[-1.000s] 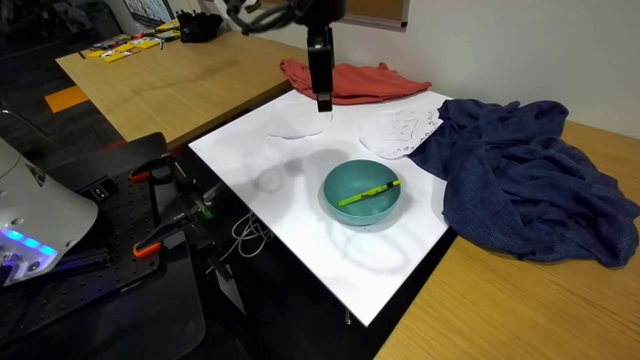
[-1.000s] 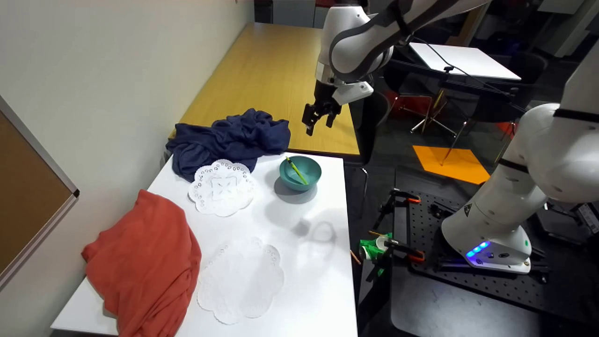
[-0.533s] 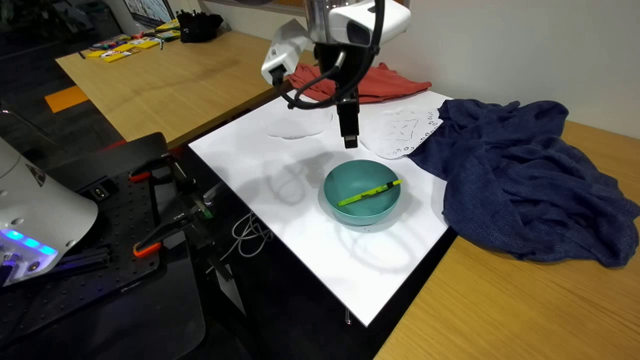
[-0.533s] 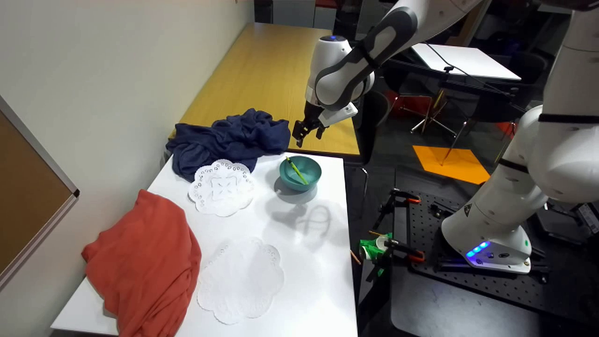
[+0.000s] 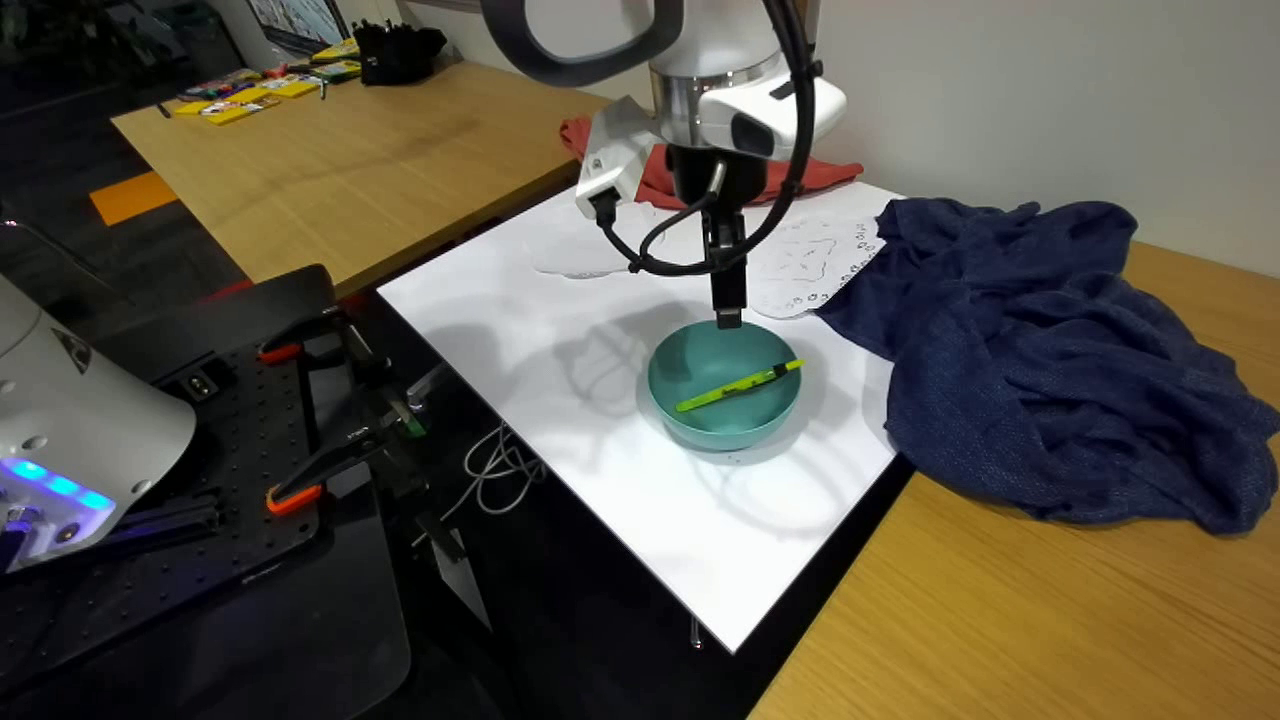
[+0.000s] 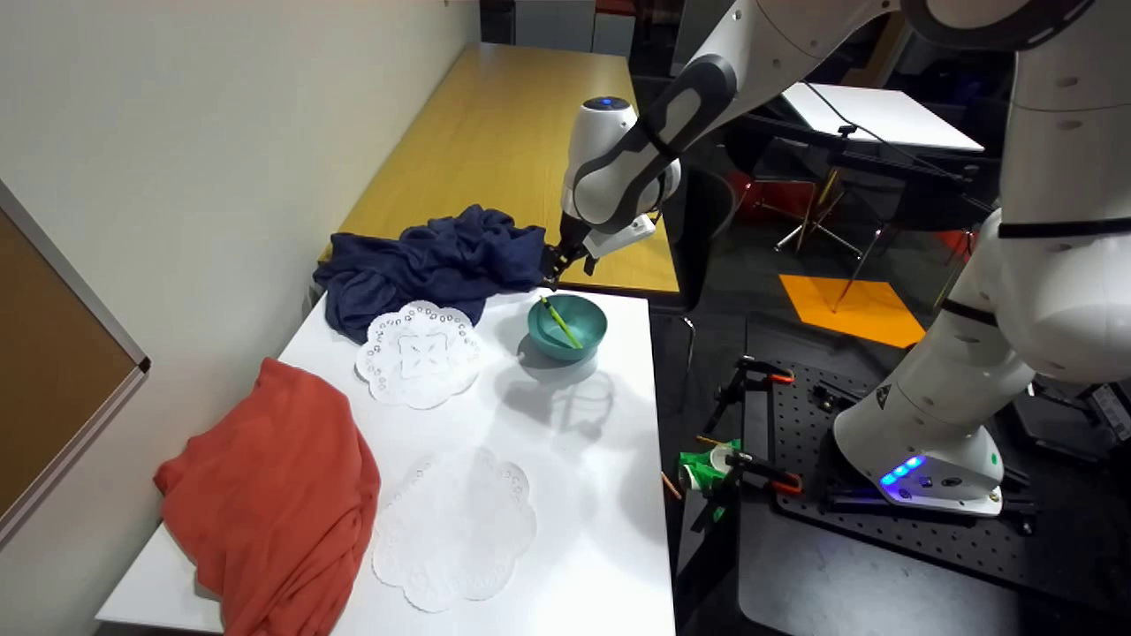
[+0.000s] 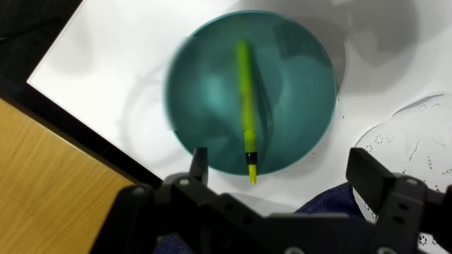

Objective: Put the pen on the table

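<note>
The yellow-green pen (image 5: 738,386) lies slanted inside the teal bowl (image 5: 720,434), with its tip over the rim. The pen (image 6: 560,322) and bowl (image 6: 595,339) also show in an exterior view. The bowl stands on the white table (image 5: 560,400). My gripper (image 5: 729,318) is above the bowl near its rim. In the wrist view my gripper (image 7: 278,152) is open and empty, its fingers wide apart. There the pen (image 7: 250,143) points toward the gripper, its tip between the fingers but nearer the left one. The bowl (image 7: 303,106) fills the upper middle.
A navy cloth (image 5: 1050,370) lies beside the bowl across the table edge. A red cloth (image 6: 274,503) lies along the wall. Two white doilies (image 6: 420,358) lie flat on the table. Light wooden tabletops (image 5: 1100,610) adjoin the table.
My gripper has come down and closer to the bowl, moving rightward in an exterior view. The pen and the bowl have not moved.
</note>
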Robot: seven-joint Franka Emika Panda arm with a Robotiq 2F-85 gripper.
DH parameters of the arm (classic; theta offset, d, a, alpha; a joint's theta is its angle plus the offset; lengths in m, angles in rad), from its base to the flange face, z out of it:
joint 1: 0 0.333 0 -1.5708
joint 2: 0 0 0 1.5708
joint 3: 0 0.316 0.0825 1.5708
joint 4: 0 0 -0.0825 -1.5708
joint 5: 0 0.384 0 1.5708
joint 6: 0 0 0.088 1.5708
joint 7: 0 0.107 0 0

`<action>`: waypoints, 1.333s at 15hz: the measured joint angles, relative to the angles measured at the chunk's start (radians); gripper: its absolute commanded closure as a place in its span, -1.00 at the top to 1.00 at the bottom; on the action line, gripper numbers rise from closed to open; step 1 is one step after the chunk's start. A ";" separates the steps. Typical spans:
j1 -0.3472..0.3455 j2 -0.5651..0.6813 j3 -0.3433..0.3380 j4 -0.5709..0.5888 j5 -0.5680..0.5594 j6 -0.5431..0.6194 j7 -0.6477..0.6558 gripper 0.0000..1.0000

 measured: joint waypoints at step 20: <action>0.001 0.300 -0.008 0.186 -0.012 0.082 0.000 0.47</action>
